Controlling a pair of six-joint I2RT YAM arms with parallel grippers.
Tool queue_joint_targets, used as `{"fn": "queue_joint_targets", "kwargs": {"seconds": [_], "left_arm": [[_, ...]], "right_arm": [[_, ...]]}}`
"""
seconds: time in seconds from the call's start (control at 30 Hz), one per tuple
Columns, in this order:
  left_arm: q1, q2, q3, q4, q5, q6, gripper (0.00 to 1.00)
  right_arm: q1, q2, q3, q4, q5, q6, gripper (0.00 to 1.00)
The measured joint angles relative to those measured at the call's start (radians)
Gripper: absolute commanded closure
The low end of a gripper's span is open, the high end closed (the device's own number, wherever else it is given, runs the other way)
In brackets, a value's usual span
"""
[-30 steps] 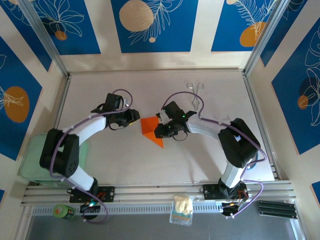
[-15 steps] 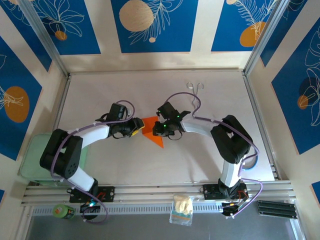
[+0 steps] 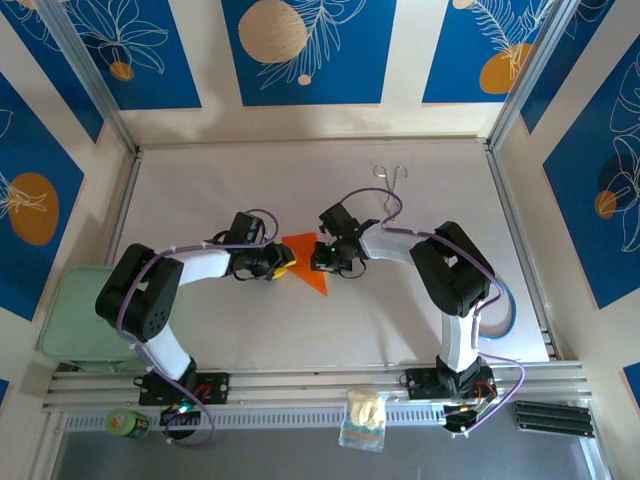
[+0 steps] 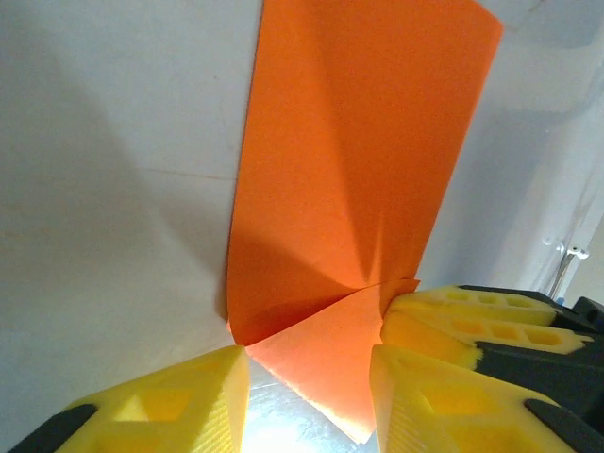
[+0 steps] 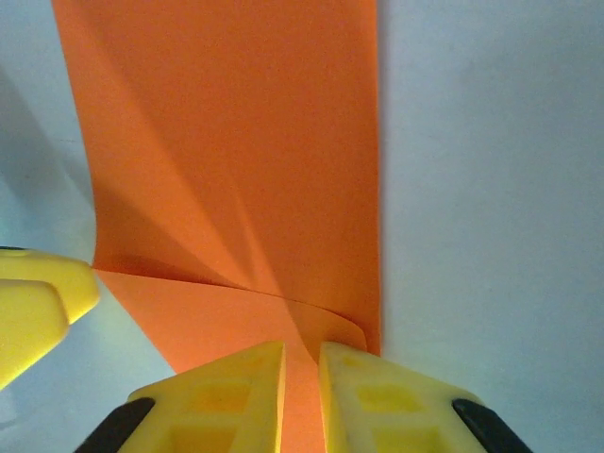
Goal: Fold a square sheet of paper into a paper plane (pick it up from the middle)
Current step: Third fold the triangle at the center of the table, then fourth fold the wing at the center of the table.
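Nipped between the near-closed fingers of the right gripper (image 5: 302, 363): a raised fold of the square sheet of paper (image 5: 226, 142) (bright orange, creased). Astride its opposite corner, left gripper (image 4: 307, 377) parted, seemingly not clamping. Beyond both, flat on table (image 3: 220, 320).

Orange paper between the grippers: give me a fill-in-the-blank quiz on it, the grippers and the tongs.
The square sheet of paper is coloured ___.
The right gripper is ___ on the sheet's edge.
The left gripper has its jaws ___, with a folded flap lying between them.
The metal tongs lie nearer the ___ gripper than the other.

Missing words: orange; shut; open; right.
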Motion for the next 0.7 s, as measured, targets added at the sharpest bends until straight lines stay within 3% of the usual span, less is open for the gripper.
{"fn": "queue_joint_targets", "kwargs": {"seconds": [0.4, 0.7], "left_arm": [[0.0, 0.004, 0.0, -0.008, -0.002, 0.0, 0.61], [-0.002, 0.007, 0.0, 0.002, -0.003, 0.0, 0.73]], "right_arm": [[-0.011, 0.002, -0.006, 0.007, -0.023, 0.006, 0.81], [-0.013, 0.007, -0.006, 0.009, -0.04, 0.006, 0.81]]}}
